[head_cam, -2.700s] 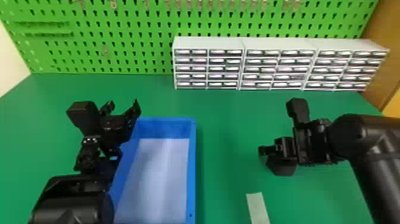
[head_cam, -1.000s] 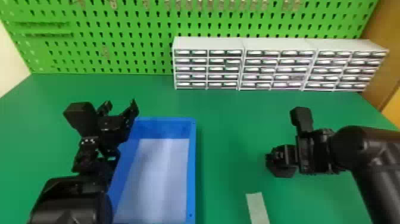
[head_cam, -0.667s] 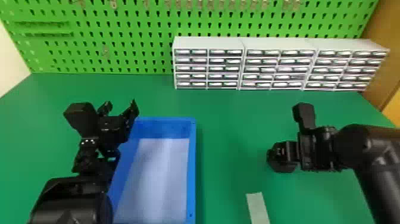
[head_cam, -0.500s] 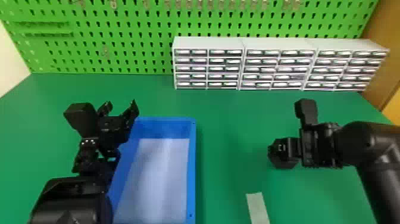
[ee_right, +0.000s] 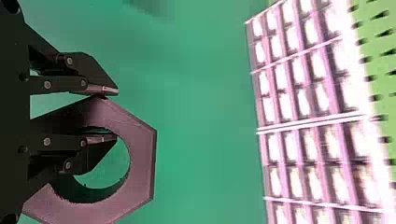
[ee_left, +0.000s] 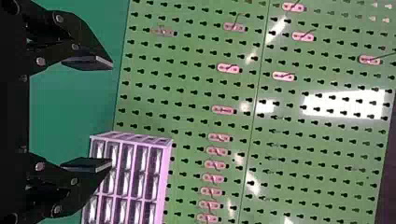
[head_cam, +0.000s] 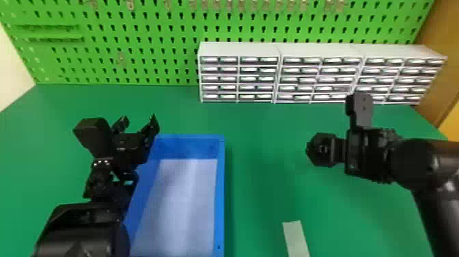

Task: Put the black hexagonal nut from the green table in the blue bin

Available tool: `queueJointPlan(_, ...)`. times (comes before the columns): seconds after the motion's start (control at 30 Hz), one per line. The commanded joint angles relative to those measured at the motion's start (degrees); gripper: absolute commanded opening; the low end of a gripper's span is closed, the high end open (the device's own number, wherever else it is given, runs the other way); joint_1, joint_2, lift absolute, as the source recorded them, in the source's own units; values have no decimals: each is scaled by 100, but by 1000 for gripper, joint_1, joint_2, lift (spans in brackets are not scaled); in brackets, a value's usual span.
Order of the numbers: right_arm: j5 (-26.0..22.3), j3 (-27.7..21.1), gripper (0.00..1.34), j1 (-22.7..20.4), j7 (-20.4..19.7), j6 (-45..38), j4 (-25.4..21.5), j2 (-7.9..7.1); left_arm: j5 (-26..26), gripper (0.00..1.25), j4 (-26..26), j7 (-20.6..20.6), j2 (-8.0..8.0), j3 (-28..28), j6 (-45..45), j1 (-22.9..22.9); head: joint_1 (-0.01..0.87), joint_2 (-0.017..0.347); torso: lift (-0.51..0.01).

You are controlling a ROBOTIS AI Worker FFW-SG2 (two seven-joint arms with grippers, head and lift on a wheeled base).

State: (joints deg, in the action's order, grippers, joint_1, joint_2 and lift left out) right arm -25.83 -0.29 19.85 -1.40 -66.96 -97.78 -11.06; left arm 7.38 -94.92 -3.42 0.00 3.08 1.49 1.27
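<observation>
My right gripper (head_cam: 333, 150) is above the green table (head_cam: 269, 191), right of the blue bin (head_cam: 221, 191), shut on the black hexagonal nut (head_cam: 319, 150). In the right wrist view the right gripper (ee_right: 109, 114) pinches one wall of the nut (ee_right: 142, 163), with one finger outside and the other inside its round hole. On the left, my left gripper (head_cam: 139, 123) stands open over the bin's far left corner. The left wrist view has the left gripper (ee_left: 112, 114) with its fingers wide apart and nothing between them.
White drawer cabinets (head_cam: 239, 73) line the back of the table before a green pegboard (head_cam: 143, 44). A pale strip (head_cam: 295, 239) lies on the table near the front, between the bin and the right arm.
Over the earlier frames the right gripper first draws slightly right, then shifts toward the table's back, the nut moving with it. The left arm shifts slightly left early on, then stays still.
</observation>
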Motion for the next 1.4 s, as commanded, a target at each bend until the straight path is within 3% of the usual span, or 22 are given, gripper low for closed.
queueJointPlan(0.0, 8, 99, 215, -113, 0, 552, -215, -19, 0, 739, 0, -1, -15, 0, 0, 4, 686, 51, -97)
queueJointPlan(0.27, -10, 336, 215, -306, 61, 1695, -373, -116, 9, 739, 0, -1, -15, -18, 0, 22, 686, 51, -97)
queueJointPlan(0.43, 368, 477, 215, -429, 184, 2336, -558, -151, 9, 739, 0, -1, -15, -18, 0, 22, 686, 51, -97)
queueJointPlan(0.83, 1212, 495, 215, -649, 800, 3611, -584, 113, 18, 739, 0, 17, -15, -18, 0, 22, 686, 51, -97)
queueJointPlan(1.37, 1370, 916, 210, -456, 1661, 3857, -514, 218, 9, 739, 9, 70, -15, -44, 0, 22, 686, 51, -97)
